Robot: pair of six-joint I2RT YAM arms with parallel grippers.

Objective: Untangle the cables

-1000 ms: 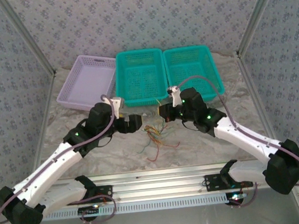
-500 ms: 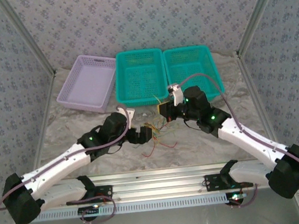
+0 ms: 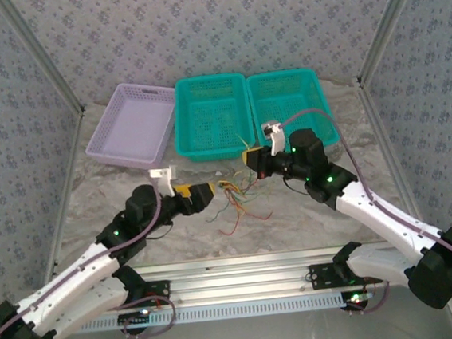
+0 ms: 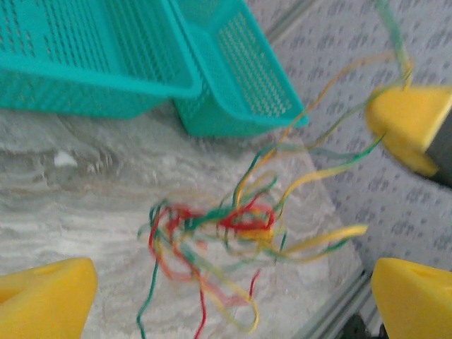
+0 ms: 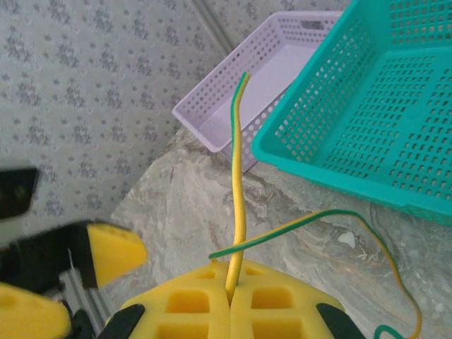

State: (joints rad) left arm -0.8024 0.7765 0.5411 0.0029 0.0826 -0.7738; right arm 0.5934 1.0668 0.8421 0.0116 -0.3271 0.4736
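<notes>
Presently: cables [image 3: 233, 197], one loose tangle of red, yellow and green strands, on the marble table [image 3: 131, 183] near its centre, at 6 o'clock from the baskets and apart from them. Left gripper [image 3: 204, 195], at 9 o'clock of the tangle, released and spread wide; in its wrist view the yellow pads [image 4: 46, 296] stand at either lower corner with the heap [image 4: 212, 233] lying between and beyond them, untouched. Right gripper [image 3: 250, 157], at 1 o'clock of the tangle, clenched on one yellow-green strand [image 5: 238, 176], whose free end sticks up from between the closed pads; a second green-yellow strand curves away toward 3 o'clock. Several strands rise slack from the heap toward that gripper. Lilac basket [image 3: 130, 127] at 11 o'clock of the table, tilted. Two teal baskets [image 3: 211, 111] side by side at 12 o'clock.
</notes>
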